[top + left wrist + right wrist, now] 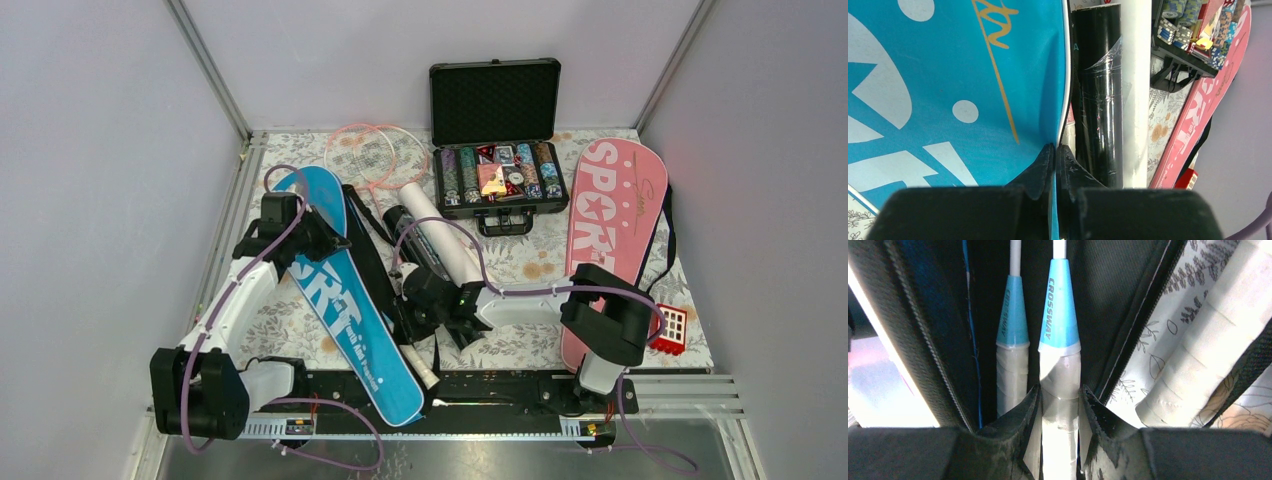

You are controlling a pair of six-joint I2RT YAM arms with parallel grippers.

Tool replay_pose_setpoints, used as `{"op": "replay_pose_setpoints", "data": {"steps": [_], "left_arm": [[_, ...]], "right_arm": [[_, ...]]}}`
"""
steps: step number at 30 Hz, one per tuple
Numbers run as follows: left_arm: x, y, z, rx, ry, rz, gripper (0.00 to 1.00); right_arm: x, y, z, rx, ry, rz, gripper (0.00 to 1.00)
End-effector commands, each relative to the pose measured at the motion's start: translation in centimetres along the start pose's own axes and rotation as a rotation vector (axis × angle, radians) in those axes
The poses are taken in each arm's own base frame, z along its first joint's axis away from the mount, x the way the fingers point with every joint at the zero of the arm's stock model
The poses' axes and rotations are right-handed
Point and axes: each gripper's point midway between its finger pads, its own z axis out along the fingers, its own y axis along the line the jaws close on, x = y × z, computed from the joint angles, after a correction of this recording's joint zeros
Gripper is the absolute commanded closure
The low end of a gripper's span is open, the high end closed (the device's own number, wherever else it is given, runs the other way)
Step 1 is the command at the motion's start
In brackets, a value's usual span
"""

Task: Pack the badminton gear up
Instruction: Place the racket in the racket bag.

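Three plain walls box the scene: back wall [330, 50] at top, left wall [90, 200], right wall [780, 220], all matte pale grey-lilac. Silver metal posts [208, 68] run diagonally down both back corners. Table in centre, covered by a white cloth [530, 255] with grey leaf and orange flower print. Ribbed aluminium rail [690, 395] along the near table edge, lower frame; another strip down the left edge. Grey shiny surface [450, 465] along the bottom. Light soft, even, no hard shadows; faint pink tint on right wall, upper right.
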Motion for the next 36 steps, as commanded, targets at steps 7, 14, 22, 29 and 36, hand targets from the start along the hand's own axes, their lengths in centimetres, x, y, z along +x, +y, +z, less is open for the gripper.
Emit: {"op": "replay_pose_setpoints", "data": {"steps": [7, 14, 22, 29, 36], "left_arm": [[-0.4, -1.2, 0.0, 0.078, -0.057, -0.098, 1.0], [0.1, 0.3, 1.7, 0.048, -0.059, -0.153, 1.0], [-0.7, 2.9, -0.6, -0.167, -0.088, -0.11, 0.43], [2.8, 7.4, -4.1, -0.38, -0.073, -0.198, 0.2], [7.0, 11.1, -4.8, -0.455, -0.055, -0.292, 0.18]], "right_arm": [[-7.2, 3.4, 1.2, -0.084, -0.286, 0.078, 0.93], [-7.2, 2.0, 1.5, -0.018, -0.299, 0.146, 0.89], [-6.0, 2.0, -0.3, 0.02, -0.225, 0.136, 0.51], [-4.5, 1.4, -3.8, 0.085, -0.153, 0.113, 0.35], [-3.3, 3.5, -3.0, -0.051, -0.114, 0.128, 0.3]]}}
